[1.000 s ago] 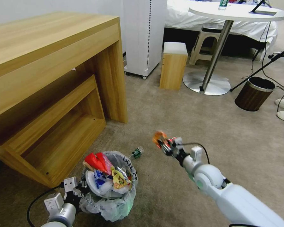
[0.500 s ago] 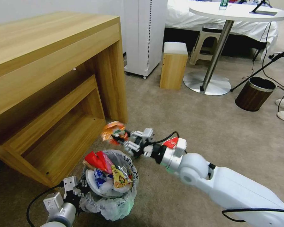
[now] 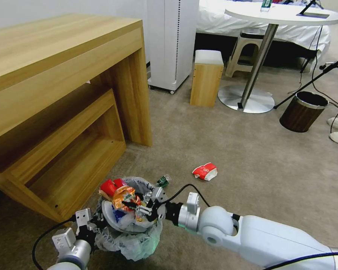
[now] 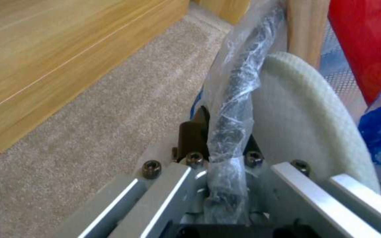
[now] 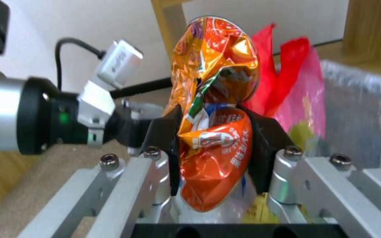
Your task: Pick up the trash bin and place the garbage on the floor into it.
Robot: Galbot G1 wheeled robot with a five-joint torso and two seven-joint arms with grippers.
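Right hand point(image 5: 212, 132) clamping crumpled, shiny orange wrapper point(image 5: 215, 112) over trash bin point(image 3: 139, 240).

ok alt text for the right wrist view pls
The right gripper fingers pinch a crumpled orange wrapper over the bag-lined trash bin, beside red wrappers. The left gripper holds the bin's rim, above beige carpet.

Place: a hotel-style bedroom.
Far right: bed with white linen point(image 3: 229, 18) behind a round white pedestal table point(image 3: 285, 15).
Left: long light-oak desk point(image 3: 56, 60).
Floor: beige short-pile carpet point(image 3: 221, 131), dark wood-grain waste bin with metal rim point(image 3: 303, 111) at right.
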